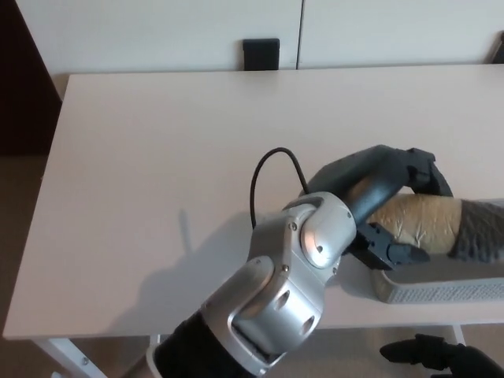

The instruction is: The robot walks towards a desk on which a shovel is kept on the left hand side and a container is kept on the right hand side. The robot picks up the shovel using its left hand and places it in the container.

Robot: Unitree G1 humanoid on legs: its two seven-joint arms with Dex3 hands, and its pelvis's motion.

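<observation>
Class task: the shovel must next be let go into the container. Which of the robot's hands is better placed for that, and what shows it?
Left. The left hand already grips the shovel directly over the container. The right hand sits low below the desk edge, holding nothing.

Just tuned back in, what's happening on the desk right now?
The left hand is shut on the shovel, gripping its tan handle, and holds it over the grey container at the desk's right front edge. The shovel's far end runs out of the picture, so whether it touches the container cannot be told. It has not been let go. The right hand sits low below the desk edge, idle; its fingers are unclear.
</observation>
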